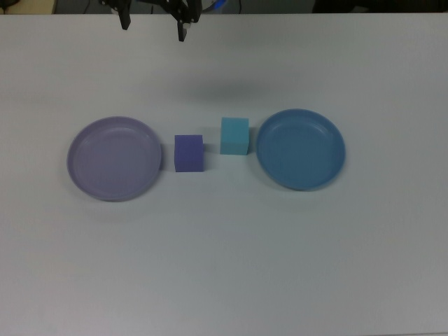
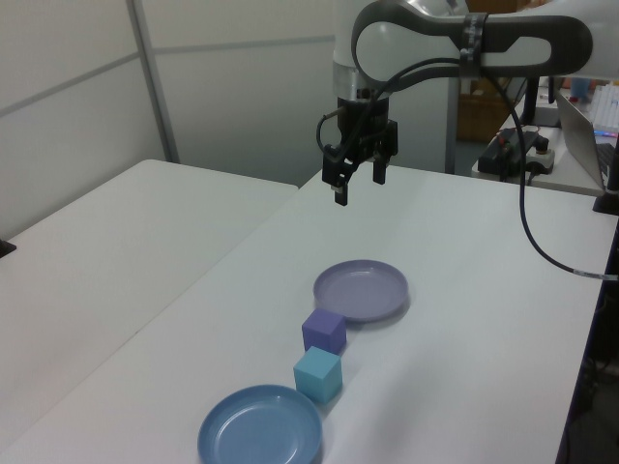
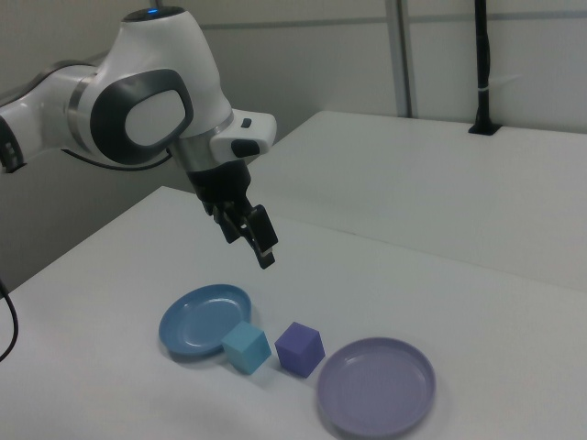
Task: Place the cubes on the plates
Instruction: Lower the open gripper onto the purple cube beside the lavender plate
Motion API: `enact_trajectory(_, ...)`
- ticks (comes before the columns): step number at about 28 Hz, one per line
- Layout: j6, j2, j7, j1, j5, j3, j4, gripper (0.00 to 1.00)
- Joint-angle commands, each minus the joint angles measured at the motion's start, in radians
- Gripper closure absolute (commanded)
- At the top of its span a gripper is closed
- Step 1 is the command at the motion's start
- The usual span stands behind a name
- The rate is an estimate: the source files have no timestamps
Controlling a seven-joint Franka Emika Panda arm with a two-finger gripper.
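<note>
Cubes point(image 1: 189, 153) between plates point(image 1: 114, 158), arm point(image 2: 435, 39) raised, jaws pointing down, spread

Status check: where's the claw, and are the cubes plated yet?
Claw open, empty, high above table. Purple-blue foam cube and turquoise foam cube on table between lavender plate and blue plate. Nothing in the way.

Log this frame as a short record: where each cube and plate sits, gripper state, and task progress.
purple cube: on the table, between the plates, beside the lavender plate
turquoise cube: on the table, beside the blue plate
cubes: close together but apart
plates: both empty
gripper: raised above the table behind the row of things, fingers open, holding nothing
table: white
progress: no cube on a plate yet
</note>
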Motion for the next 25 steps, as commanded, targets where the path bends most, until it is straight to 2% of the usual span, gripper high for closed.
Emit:
enact_trajectory(1, -0.014, 0.041, -0.098, 0.043, -0.014, 0.008, -0.005, 0.00)
enact_trajectory(6, 0.018, 0.097, -0.102, 0.045, -0.017, 0.008, -0.003, 0.00)
enact_trajectory(16, 0.249, 0.246, -0.123, 0.034, -0.020, 0.001, -0.041, 0.00)
enact_trajectory(20, 0.337, 0.319, -0.122, 0.034, -0.066, 0.001, -0.064, 0.00)
enact_trajectory(25, 0.406, 0.376, -0.120, 0.036, -0.088, 0.001, -0.074, 0.00)
